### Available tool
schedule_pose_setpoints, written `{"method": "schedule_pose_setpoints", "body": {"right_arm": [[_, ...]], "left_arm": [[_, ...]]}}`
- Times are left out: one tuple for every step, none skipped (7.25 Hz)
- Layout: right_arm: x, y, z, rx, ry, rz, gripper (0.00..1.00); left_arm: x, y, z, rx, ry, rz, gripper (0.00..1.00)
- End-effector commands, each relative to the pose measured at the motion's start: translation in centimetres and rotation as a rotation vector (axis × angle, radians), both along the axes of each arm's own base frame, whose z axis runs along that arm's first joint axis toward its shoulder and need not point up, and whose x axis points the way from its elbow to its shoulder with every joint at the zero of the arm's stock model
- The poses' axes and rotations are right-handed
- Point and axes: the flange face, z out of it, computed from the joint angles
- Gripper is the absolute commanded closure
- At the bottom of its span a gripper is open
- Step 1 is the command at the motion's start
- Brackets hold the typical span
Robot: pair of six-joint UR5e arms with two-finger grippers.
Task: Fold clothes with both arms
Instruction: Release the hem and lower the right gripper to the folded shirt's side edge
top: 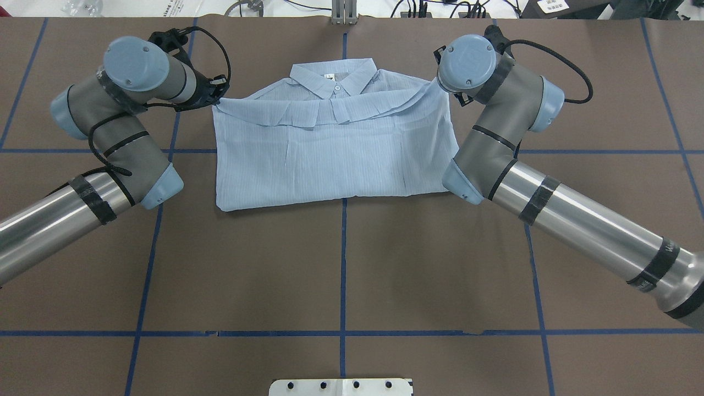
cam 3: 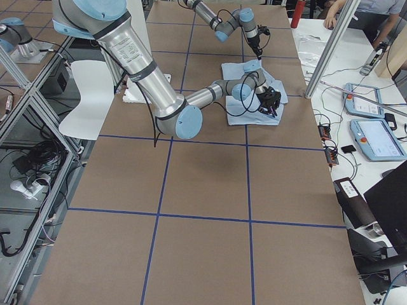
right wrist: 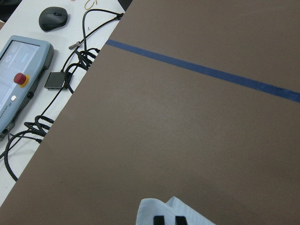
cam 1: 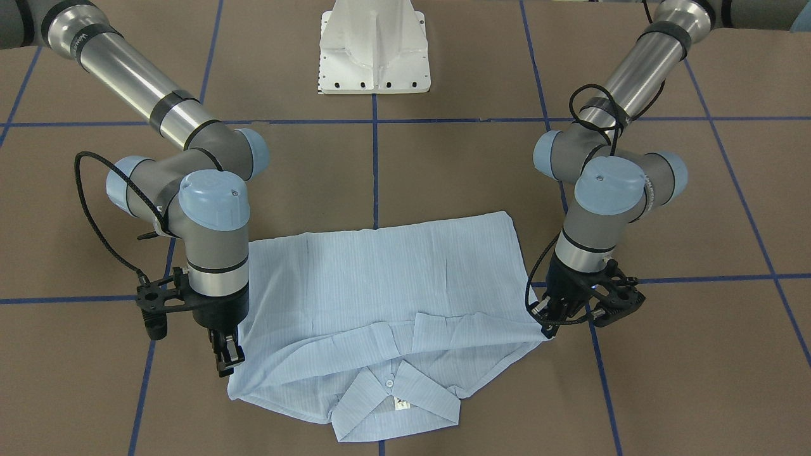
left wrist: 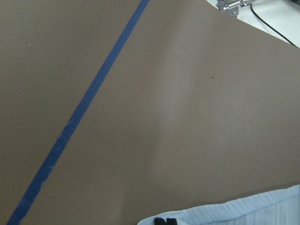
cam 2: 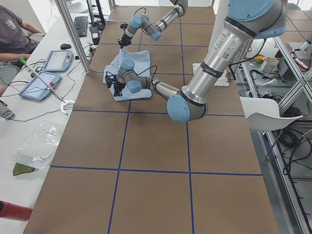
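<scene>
One corner of the folded shirt point(cam 1: 393, 272) on the desk point(cam 1: 443, 164) is pinched by the closed left hand point(cam 1: 546, 320); the right hand point(cam 1: 229, 358) has let go and is just above another.

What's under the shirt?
Brown table, and a blue tape line goes in under the shirt and comes out the far side. Anything else beneath is covered by cloth.

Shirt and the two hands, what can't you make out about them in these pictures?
- Sleeves of the shirt: in no view; folded cloth covers them.
- Print on the neck label: too small, front-facing view.
- The right hand: mostly hidden under its own wrist, overhead view.
- Fingertips of the left hand: cut off by the left wrist view's bottom edge.
</scene>
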Motion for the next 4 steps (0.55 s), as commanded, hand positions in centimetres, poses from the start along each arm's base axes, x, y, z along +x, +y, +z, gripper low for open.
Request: {"method": "schedule_pose_setpoints", "body": {"right_arm": [[0.0, -0.1, -0.7, 0.008, -0.009, 0.0, 0.37], [0.5, 0.3, -2.2, 0.026, -0.032, -0.01, 0.37], [1.9, 2.4, -2.7, 0.028, -0.081, -0.046, 0.37], [3.0, 7.5, -1.3, 0.043, -0.113, -0.092, 0.34]], "left_arm": [[-0.2, 0.0, -0.6, 0.014, 0.018, 0.0, 0.47], [-0.6, 0.0, -1.0, 0.019, 0.024, 0.0, 0.41], [-1.7, 0.2, -2.8, 0.041, 0.045, -0.008, 0.41], [-2.0, 0.3, -2.8, 0.041, 0.045, -0.012, 0.41]]}}
